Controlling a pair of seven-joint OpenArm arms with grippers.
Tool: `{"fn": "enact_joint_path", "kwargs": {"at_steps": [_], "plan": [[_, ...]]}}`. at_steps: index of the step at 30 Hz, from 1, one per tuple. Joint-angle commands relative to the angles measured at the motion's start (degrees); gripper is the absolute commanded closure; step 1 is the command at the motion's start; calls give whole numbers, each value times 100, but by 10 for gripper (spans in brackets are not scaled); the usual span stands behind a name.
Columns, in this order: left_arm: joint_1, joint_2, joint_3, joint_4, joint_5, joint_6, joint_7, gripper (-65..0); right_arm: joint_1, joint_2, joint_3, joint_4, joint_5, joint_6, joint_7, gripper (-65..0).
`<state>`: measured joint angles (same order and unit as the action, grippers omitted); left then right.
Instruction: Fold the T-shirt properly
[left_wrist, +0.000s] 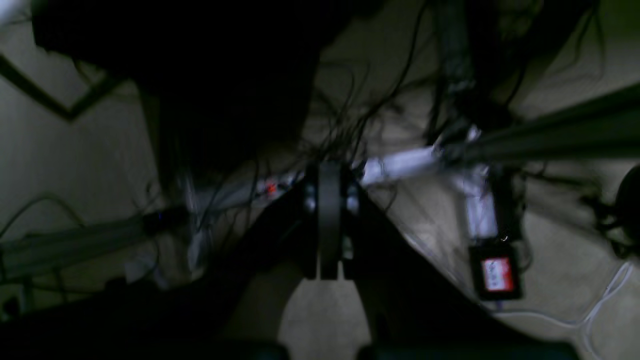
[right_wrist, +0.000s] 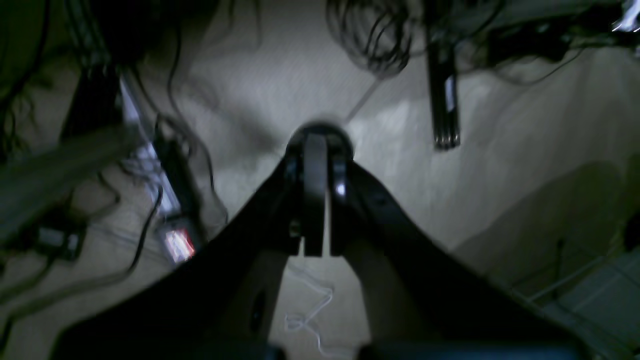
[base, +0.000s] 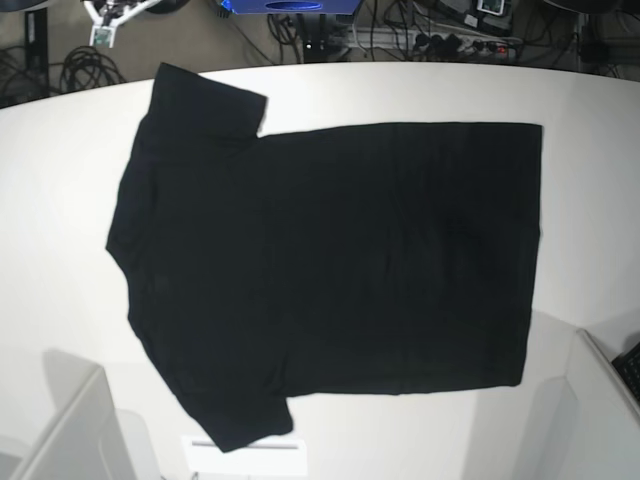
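The T-shirt (base: 330, 260) lies spread flat on the white table (base: 590, 100) in the base view, plain black side up. Its neck end points left and its hem right, with one sleeve (base: 205, 100) at the far left and the other (base: 240, 420) at the near left. Both grippers show in part at the top of the base view. The left wrist view shows my left gripper (left_wrist: 329, 172) shut with nothing between its fingers, over a floor with cables. In the right wrist view my right gripper (right_wrist: 317, 137) is likewise shut and empty above the floor. The shirt appears in neither wrist view.
Grey machine parts stand at the near left (base: 70, 430) and near right (base: 600, 400) corners of the base view. Cables and a power strip (base: 460, 42) lie on the floor beyond the table's far edge. A cable coil (right_wrist: 375, 35) shows under the right wrist.
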<state>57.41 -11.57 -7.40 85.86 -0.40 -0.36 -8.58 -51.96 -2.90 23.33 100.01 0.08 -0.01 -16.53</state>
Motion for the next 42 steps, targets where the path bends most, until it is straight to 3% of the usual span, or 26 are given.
{"fn": "enact_joint_path", "kwargs": {"at_steps": [1, 4, 9, 15, 17, 19, 23, 25, 28, 30, 42], "plan": [[180, -78, -29, 209, -8, 32, -105, 0, -74, 13, 98, 210, 6, -3, 67, 0], [356, -157, -29, 614, -43, 32, -105, 0, 23, 13, 159, 571, 6, -3, 67, 0], [672, -236, -205, 1352, -694, 23, -105, 0, 207, -146, 124, 1186, 6, 5, 58, 0], [804, -254, -733, 2029, -1230, 23, -105, 0, 673, -304, 106, 1564, 6, 23, -373, 0], [787, -262, -900, 2108, -1379, 23, -105, 0, 867, -348, 106, 1564, 6, 199, -531, 0], [778, -262, -1076, 2161, -1582, 23, -105, 0, 1060, -357, 124, 1564, 137, 630, -733, -9], [523, -271, -1383, 2090, -2197, 23, -87, 0, 1271, -304, 159, 1564, 1087, 1175, -1059, -320], [505, -271, -1550, 2090, -2408, 23, -87, -23, 1359, -295, 159, 1547, 1456, 1254, -1085, -381], [435, -280, -1700, 2108, -2672, 23, -87, -173, 1491, -295, 159, 1529, 1623, 1263, -1103, -378], [330, -280, -1708, 2073, -2804, 23, -87, -219, 1640, -304, 159, 1503, 1623, 1263, -1261, -359], [-479, -359, -1788, 1915, -2856, 23, 1021, -229, 2564, -295, 748, 632, 1606, 1289, -2245, -341]]}}
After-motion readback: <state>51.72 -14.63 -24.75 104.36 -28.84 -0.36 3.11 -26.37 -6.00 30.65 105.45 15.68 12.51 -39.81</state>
